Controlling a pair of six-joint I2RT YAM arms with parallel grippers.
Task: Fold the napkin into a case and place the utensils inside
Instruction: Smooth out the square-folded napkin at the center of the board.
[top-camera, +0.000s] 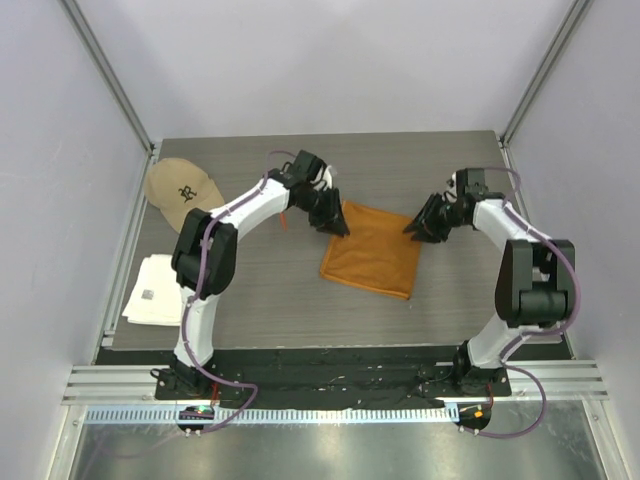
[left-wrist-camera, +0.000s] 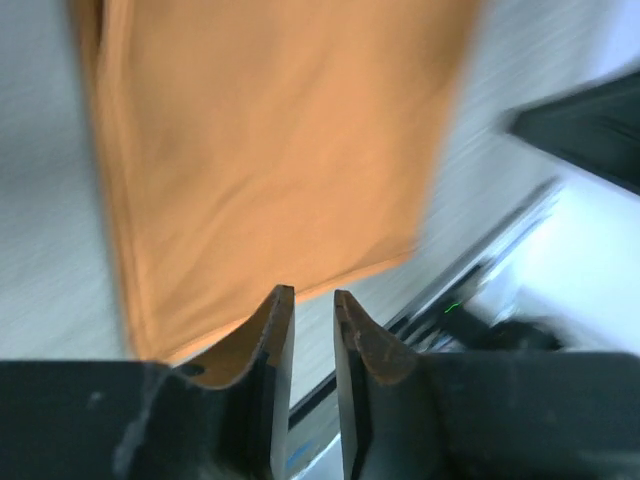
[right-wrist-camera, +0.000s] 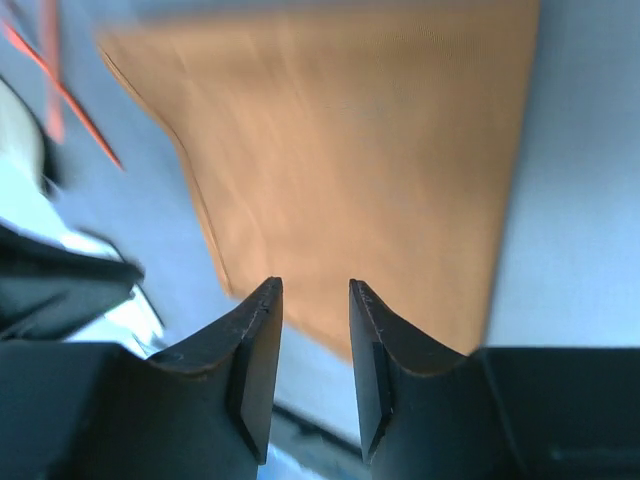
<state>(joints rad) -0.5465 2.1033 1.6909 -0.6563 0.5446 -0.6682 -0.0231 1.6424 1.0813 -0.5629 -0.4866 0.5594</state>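
Grey table (top-camera: 250, 290) bears the napkin (top-camera: 372, 250); left gripper (left-wrist-camera: 312, 293) and right gripper (right-wrist-camera: 315, 285) slightly parted, empty; utensils (right-wrist-camera: 62, 95) blurred

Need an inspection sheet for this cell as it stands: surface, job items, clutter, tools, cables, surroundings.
Surface: dark wood-grain table.
Job's things: rust-orange napkin lies flat mid-table, apparently folded; orange utensils only partly visible, off its left side by the left arm.
Clutter: tan cap at far left; white towel at the left edge.
Grippers: left tool and right tool at the napkin's far corners, jaws slightly apart, nothing between them.
Cables: purple cables run along both arms, none on the cloth.
Surroundings: pale walls, metal frame posts; nothing else seen.
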